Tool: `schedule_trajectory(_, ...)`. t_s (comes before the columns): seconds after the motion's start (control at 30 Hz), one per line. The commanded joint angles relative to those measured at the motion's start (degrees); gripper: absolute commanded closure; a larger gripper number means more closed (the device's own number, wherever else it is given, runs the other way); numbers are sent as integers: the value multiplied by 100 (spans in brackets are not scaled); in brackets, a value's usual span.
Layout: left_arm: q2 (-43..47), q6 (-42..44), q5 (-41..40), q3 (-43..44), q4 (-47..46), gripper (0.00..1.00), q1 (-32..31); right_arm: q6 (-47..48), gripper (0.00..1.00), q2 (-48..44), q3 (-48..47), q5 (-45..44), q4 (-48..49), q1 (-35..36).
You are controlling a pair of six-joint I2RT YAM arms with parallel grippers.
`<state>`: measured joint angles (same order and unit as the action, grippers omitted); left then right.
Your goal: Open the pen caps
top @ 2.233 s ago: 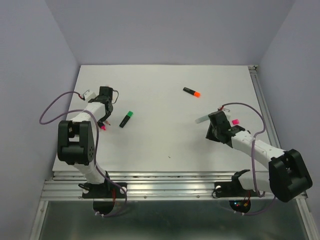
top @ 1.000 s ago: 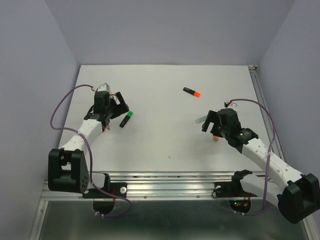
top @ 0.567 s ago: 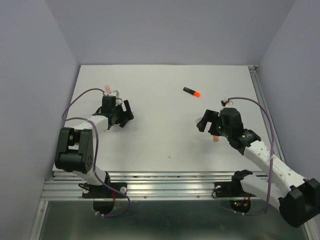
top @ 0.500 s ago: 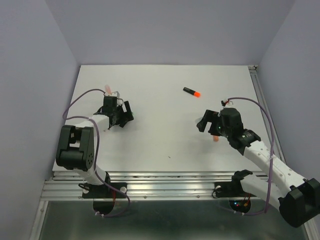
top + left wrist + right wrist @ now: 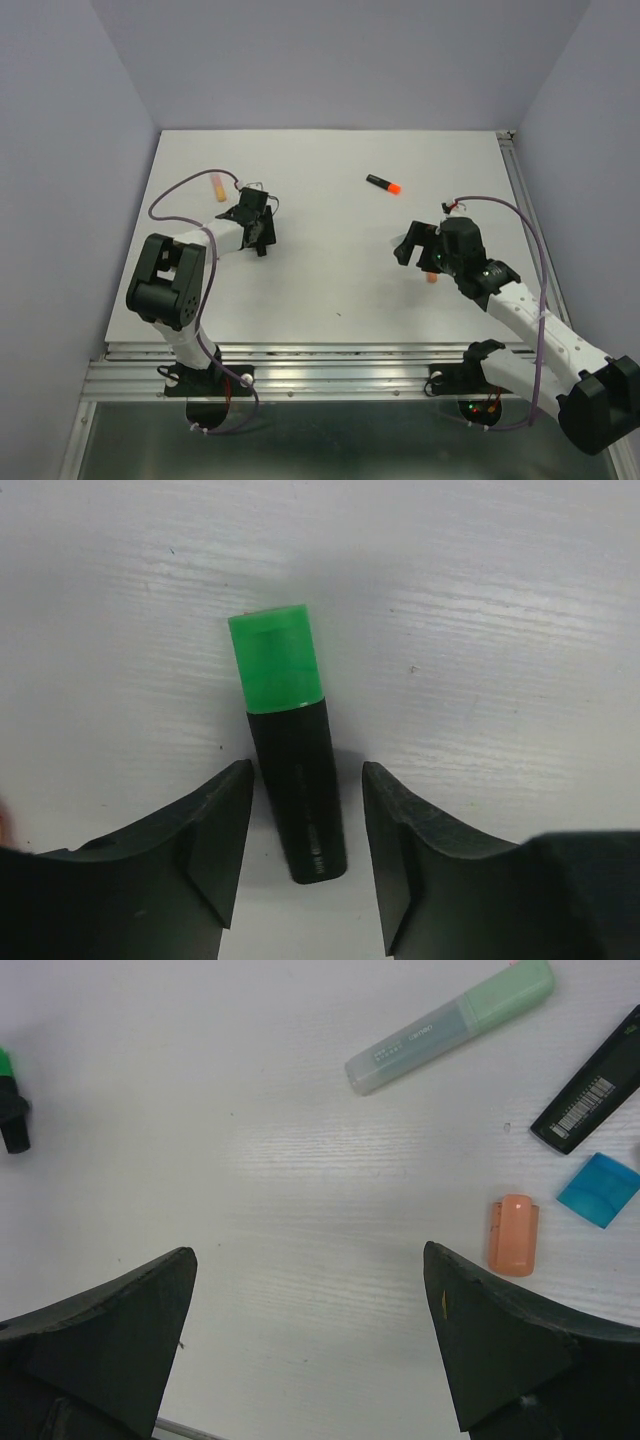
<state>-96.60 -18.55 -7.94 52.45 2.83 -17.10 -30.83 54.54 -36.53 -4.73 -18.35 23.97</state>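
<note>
Left pincer [image 5: 305, 780], released, straddles the barrel [image 5: 305, 830] below the green cap [image 5: 275, 658], gaps either side. Right pincer [image 5: 308, 1255] gapes wide.

A bright green cap [image 5: 275, 658] is seen on a black barrel [image 5: 297, 780] against the white, faintly grained desk [image 5: 480, 600]. To the right, a blue cap [image 5: 598, 1189], a peach cap [image 5: 514, 1234], a pale mint highlighter [image 5: 450, 1025] and a second barrel [image 5: 590, 1095], black with a white barcode, are shown.

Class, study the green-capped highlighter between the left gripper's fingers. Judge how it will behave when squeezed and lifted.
Probably stiff: the highlighter has a hard-looking plastic barrel. Likely light, being small beside the left gripper. Its smooth barrel may slip; the flat-sided green cap should resist rolling.
</note>
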Motion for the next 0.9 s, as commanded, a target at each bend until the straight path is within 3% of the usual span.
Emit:
schedule_trajectory(0.0, -87, -263, -243, -6, 517, 44, -109, 103, 0, -14, 181, -142, 349, -32)
schedule_trajectory(0.27, -254, -553, -348, -138, 508, 50, -320, 86, 0, -14, 199, -116, 367, -32)
schedule_trajectory(0.33, -307, -589, -348, -16, 569, 58, -320, 86, 0, -31, 191, -133, 358, -32)
schedule_trajectory(0.37, -342, -615, -313, -6, 587, 72, -320, 77, 0, -49, 182, -151, 332, -32)
schedule_trajectory(0.47, -308, -667, -225, 3, 587, 96, -329, 59, 0, -93, 190, -186, 323, -41)
schedule_trajectory(0.5, -264, -668, -182, -15, 552, 100, -337, 59, 0, -119, 199, -177, 332, -32)
schedule_trajectory(0.6, 114, -615, -41, -164, 298, 100, -486, 86, 0, -111, 199, -20, 402, -32)
schedule_trajectory(0.73, 974, -527, 56, -498, -265, 100, -1215, -97, 0, -84, 182, 438, 578, -41)
schedule_trajectory(0.87, 1713, -579, 530, -709, -1012, 100, -2109, -528, 0, -216, 454, 1517, 1602, -32)
